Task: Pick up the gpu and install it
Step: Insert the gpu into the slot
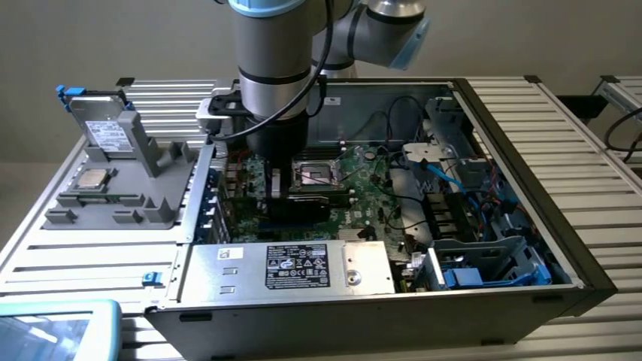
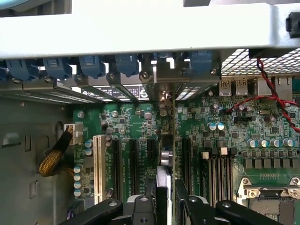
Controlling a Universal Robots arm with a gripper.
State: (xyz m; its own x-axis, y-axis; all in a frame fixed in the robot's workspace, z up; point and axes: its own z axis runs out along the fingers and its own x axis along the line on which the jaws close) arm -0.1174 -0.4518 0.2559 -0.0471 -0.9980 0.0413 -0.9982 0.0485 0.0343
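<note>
Exterior view's left held a grey moulded plastic fixture (image 1: 131,169) on the slatted aluminium counter (image 1: 561,120), with a small square silver processor chip (image 1: 92,178) lying in it. Beside it stood the open grey metal computer case (image 1: 351,316). A silver box at the case's front carried a black-and-white label (image 1: 297,265), its print too small to read. The grey robot arm (image 1: 273,60) hung into the case above the green motherboard (image 1: 377,188).

In the wrist view the black gripper (image 2: 168,208) was clamped on the thin green circuit-card gpu (image 2: 174,140). The card stood on edge between the fingers, over the long black expansion slots (image 2: 132,164). Whether it sat in one could not be told. A white slot (image 2: 98,164) lay further off, and the metal processor socket (image 2: 267,197) lay on the card's other side. Twisted red-and-black wires (image 2: 276,101) crossed the board nearby.
</note>
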